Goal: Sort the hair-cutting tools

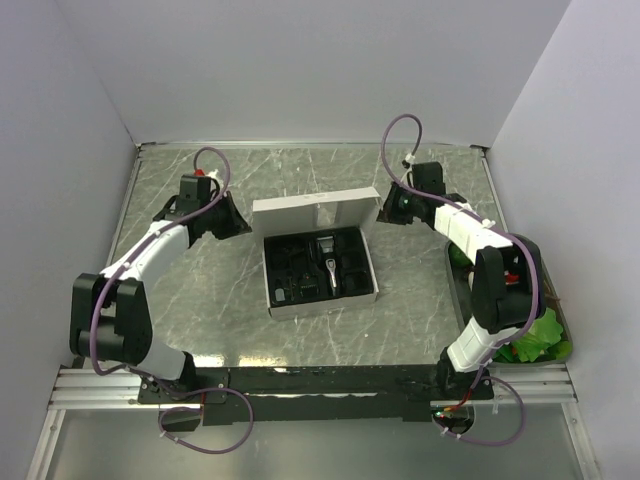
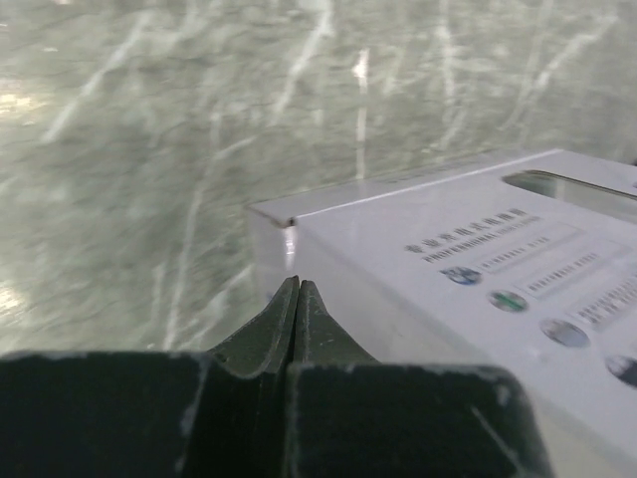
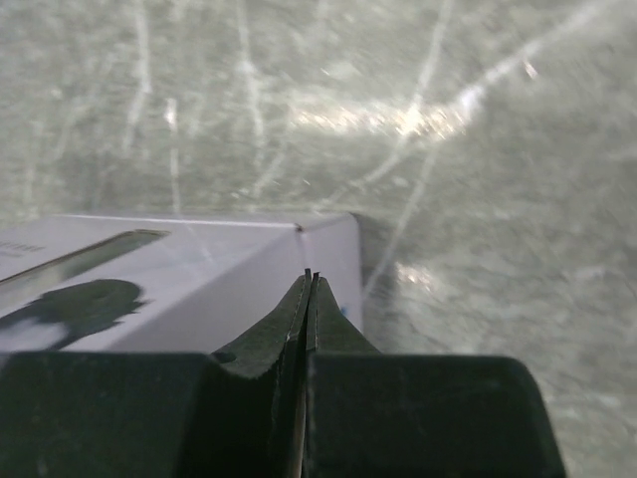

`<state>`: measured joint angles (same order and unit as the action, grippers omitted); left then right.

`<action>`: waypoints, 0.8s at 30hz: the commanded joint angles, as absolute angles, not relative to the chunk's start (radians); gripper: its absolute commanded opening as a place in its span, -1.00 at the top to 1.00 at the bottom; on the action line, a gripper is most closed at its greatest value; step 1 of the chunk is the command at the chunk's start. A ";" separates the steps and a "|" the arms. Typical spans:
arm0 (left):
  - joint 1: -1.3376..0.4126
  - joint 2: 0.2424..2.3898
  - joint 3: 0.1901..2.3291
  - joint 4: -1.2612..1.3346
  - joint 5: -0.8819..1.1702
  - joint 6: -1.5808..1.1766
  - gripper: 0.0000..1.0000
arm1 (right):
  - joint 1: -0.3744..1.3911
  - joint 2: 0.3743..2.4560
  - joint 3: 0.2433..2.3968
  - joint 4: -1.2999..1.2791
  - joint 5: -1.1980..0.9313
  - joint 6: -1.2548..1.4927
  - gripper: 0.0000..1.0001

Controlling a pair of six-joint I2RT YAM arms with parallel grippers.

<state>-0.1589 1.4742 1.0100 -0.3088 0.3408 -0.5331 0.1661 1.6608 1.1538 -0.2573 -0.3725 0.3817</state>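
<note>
The hair clipper [image 1: 328, 266], black with a silver end, lies in the black tray [image 1: 318, 266] of the open white box [image 1: 321, 306] at mid table. Several small black attachments [image 1: 288, 268] sit in the tray's compartments around it. The box's white lid [image 1: 314, 214] stands partly raised at the tray's back edge. My left gripper [image 1: 238, 224] is shut and empty at the lid's left edge; its wrist view shows the tips [image 2: 298, 285] just before the lid's corner [image 2: 289, 215]. My right gripper [image 1: 384, 210] is shut and empty at the lid's right edge, its tips [image 3: 310, 278] against the lid [image 3: 199, 279].
A dark bin [image 1: 560, 315] with green items [image 1: 535, 335] stands at the table's right edge beside the right arm. Grey marbled tabletop [image 1: 200, 300] surrounds the box. White walls close off the back and sides.
</note>
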 commanded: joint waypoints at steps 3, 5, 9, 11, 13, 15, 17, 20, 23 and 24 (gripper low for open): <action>-0.163 1.419 1.045 -0.397 0.267 -0.494 0.98 | 0.170 1.624 1.160 -0.319 -0.328 0.365 1.00; -0.163 1.413 1.026 -0.381 0.303 -0.509 0.98 | 0.170 1.628 1.157 -0.307 -0.351 0.371 1.00; -0.164 1.394 0.990 -0.341 0.379 -0.532 0.98 | 0.176 1.629 1.144 -0.285 -0.408 0.377 1.00; -0.169 1.390 0.974 -0.324 0.393 -0.546 0.98 | 0.186 1.628 1.141 -0.282 -0.417 0.376 1.00; -0.181 1.381 0.951 -0.299 0.417 -0.563 0.98 | 0.196 1.623 1.134 -0.281 -0.422 0.377 1.00; -0.207 1.371 0.934 -0.290 0.422 -0.572 0.98 | 0.202 1.617 1.123 -0.276 -0.429 0.380 1.00; -0.228 1.368 0.927 -0.279 0.423 -0.586 0.98 | 0.212 1.612 1.115 -0.272 -0.433 0.380 1.00; -0.271 1.356 0.911 -0.272 0.408 -0.600 0.98 | 0.218 1.602 1.105 -0.267 -0.436 0.380 1.00; -0.285 1.339 0.893 -0.270 0.393 -0.607 0.98 | 0.229 1.588 1.092 -0.259 -0.442 0.379 1.00; -0.287 1.336 0.891 -0.275 0.388 -0.606 0.98 | 0.230 1.586 1.091 -0.258 -0.442 0.379 1.00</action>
